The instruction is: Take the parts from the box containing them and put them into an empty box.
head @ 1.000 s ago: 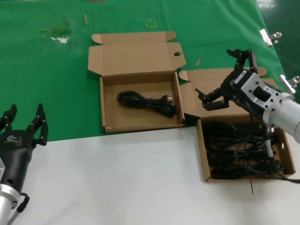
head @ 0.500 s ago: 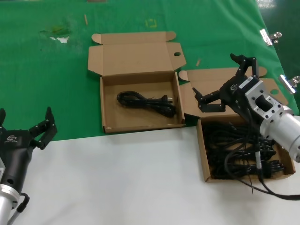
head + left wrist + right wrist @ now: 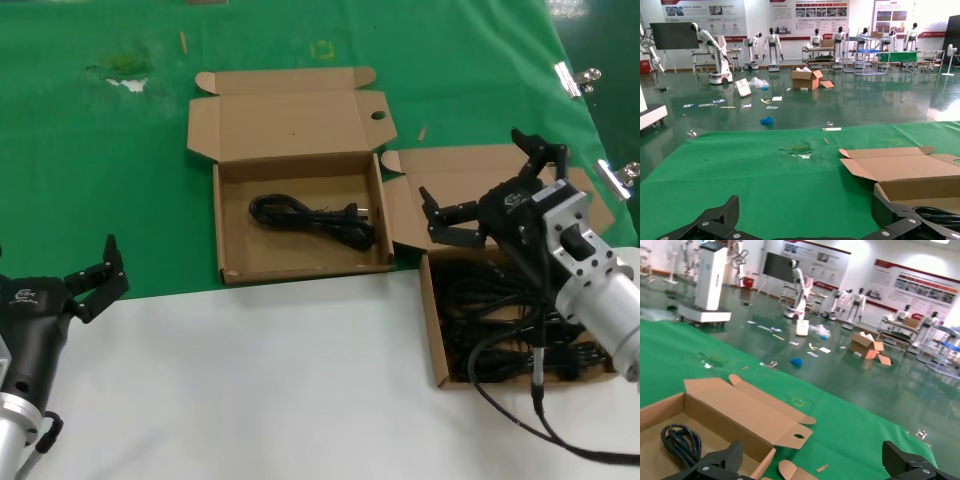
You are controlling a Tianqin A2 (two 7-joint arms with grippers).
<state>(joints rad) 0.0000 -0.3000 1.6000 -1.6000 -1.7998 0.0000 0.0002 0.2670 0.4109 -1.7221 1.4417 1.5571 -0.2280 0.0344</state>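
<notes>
The box with one black power cord [image 3: 315, 220] in it [image 3: 230, 225] lies open at the middle of the green mat. The box on the right [image 3: 431, 330] holds a tangle of several black cords [image 3: 490, 310]. My right gripper [image 3: 472, 168] is open and empty, hovering over the back edge and lid of the right box. My left gripper [image 3: 55, 260] is open and empty at the near left, over the mat's edge. The right wrist view shows the middle box [image 3: 747, 412] and its cord [image 3: 680, 440] at the left, by my right gripper's [image 3: 812, 457] left finger. The left wrist view shows the middle box [image 3: 910, 172] beyond my left gripper [image 3: 805, 215].
My right arm's own black cable [image 3: 535, 375] hangs across the right box. Metal clips [image 3: 577, 76] lie at the mat's right edge. A torn patch [image 3: 125, 75] marks the mat at far left. White table surface [image 3: 300, 390] runs along the front.
My right gripper has moved a little, still over the right box, staying open. My left gripper has opened wider, staying about in place.
</notes>
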